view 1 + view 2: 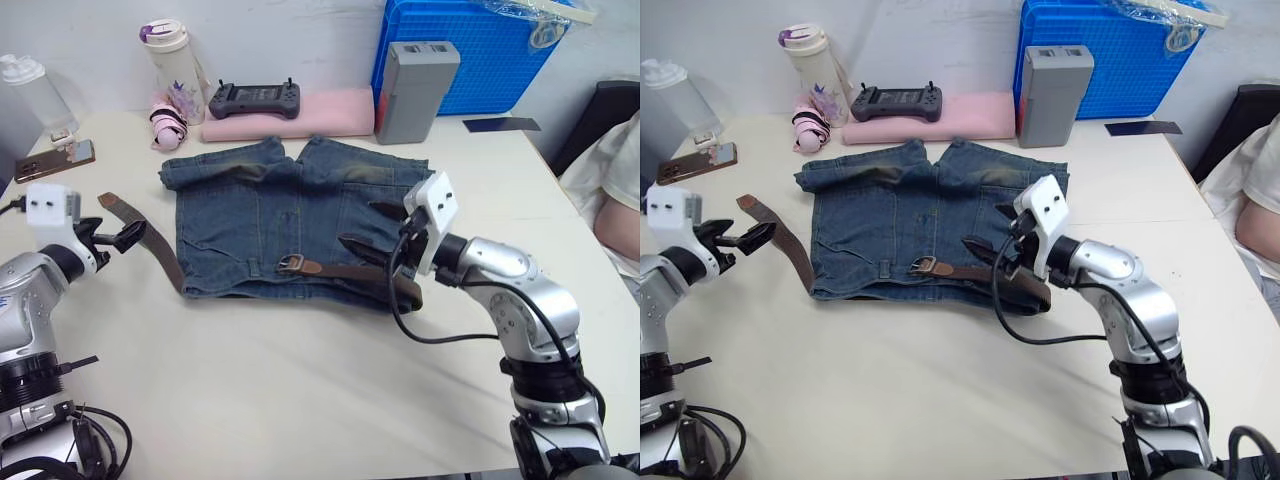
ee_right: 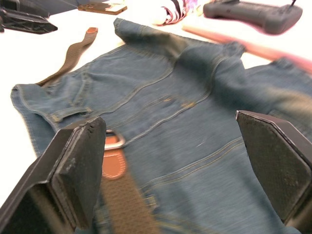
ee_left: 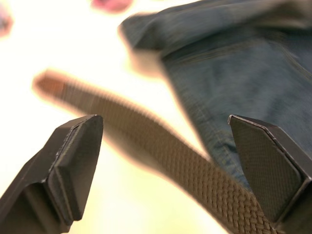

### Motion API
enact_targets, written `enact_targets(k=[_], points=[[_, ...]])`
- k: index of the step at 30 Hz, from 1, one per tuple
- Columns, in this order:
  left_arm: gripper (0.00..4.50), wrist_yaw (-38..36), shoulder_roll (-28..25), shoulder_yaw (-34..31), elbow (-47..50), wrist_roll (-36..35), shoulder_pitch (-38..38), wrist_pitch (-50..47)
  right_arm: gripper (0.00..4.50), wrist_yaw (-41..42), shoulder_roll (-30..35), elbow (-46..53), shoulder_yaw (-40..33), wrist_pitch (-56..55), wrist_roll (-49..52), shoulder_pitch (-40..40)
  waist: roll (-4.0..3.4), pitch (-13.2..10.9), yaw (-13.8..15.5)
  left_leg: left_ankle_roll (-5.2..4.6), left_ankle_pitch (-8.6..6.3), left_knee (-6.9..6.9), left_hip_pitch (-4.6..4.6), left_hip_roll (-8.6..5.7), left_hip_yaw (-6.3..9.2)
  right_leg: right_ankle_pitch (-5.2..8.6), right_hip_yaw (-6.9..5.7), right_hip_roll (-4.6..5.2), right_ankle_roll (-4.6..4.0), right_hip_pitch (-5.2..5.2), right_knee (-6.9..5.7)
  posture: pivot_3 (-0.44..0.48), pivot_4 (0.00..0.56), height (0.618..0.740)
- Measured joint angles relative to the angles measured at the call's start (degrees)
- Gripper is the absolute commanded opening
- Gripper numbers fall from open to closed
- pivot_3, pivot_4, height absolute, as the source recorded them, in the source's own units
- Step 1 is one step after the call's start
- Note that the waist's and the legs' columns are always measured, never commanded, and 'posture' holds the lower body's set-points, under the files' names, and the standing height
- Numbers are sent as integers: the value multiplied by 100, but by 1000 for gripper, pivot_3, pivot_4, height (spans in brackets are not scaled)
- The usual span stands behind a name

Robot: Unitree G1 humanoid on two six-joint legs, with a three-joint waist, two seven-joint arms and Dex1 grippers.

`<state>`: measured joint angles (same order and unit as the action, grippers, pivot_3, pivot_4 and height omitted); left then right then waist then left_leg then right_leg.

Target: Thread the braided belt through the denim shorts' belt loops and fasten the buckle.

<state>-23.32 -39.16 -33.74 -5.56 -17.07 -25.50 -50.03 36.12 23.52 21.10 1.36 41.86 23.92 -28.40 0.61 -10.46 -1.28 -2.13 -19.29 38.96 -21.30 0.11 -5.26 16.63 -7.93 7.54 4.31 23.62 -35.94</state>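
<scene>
Shorts [image 1: 280, 215]: faded blue denim cloth. Belt [image 3: 185, 165]: coarse brown woven braid; buckle [image 1: 291, 264]: shiny metal. Surface [image 1: 300, 380]: smooth, matt cream.

Blue crate [image 1: 470, 50] w/ grey box [image 1: 415, 90] in front, black controller [image 1: 254, 99] on pink cloth [image 1: 330, 112], 2 bottles, phone [image 1: 55, 160].

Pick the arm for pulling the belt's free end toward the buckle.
Left. Its open gripper hovers right by the belt's tan-tipped free end, off the shorts' left edge. The right gripper, also open, sits over the shorts beyond the buckle.

belt loops [image 1: 285, 218]: too small to tell | braided belt [image 1: 345, 270]: buckle end in plain view at shorts' middle
</scene>
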Motion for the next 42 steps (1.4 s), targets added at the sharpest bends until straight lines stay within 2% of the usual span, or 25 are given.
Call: enact_targets(k=[4,7,9,10,16,23,33,36,42], points=[[4468,458,114,-585,-748,-297,-425,-292,4500,-89,15,302,230,94,6,336,5,0,1,1,-1,-5,1,-12,16,0,-13,9,0,-11,3,0,150,719],[4468,506,270,-727,-1413,-650,-879,-412,4500,-17,133,385,452,63,-31,390,16,-2,-54,-20,77,-96,-1,-139,263,18,-247,118,33,-133,35,0,150,712],[4468,498,268,-730,-1794,-779,-1037,-484,4500,-4,140,430,505,60,-40,424,15,-2,-49,-14,118,-98,0,-188,377,43,-296,161,75,-174,19,0,150,712],[4468,499,261,-745,-1950,-840,-1091,-515,4500,-9,138,446,506,61,-37,424,15,-3,-13,-5,114,-90,1,-187,380,40,-258,111,78,-161,-3,0,150,712],[4468,646,200,-832,-3280,-991,-1784,-450,4500,-15,156,610,495,62,17,595,19,-5,236,4,109,-87,-5,-185,394,42,-127,88,80,-168,36,0,150,712],[4468,425,197,-634,-4573,-1082,-2583,-154,4500,-23,209,831,492,68,61,776,23,-8,259,9,109,-87,0,-185,368,47,-116,83,89,-167,41,0,150,712],[4468,287,214,-195,-6292,-884,-3422,1228,4500,-163,250,835,453,77,84,850,24,-8,262,5,111,-87,2,-185,316,48,-111,89,89,-142,33,0,150,712],[3700,394,263,-183,-6497,-886,-3485,1576,4500,-206,250,837,453,78,85,850,24,-8,259,5,111,-87,1,-185,309,48,-108,91,89,-132,26,0,150,712],[1057,468,346,-236,-6762,-951,-3485,1839,4500,-297,249,851,453,83,85,850,31,-12,254,4,111,-88,-12,-184,305,48,-109,89,89,-115,18,0,150,712]])
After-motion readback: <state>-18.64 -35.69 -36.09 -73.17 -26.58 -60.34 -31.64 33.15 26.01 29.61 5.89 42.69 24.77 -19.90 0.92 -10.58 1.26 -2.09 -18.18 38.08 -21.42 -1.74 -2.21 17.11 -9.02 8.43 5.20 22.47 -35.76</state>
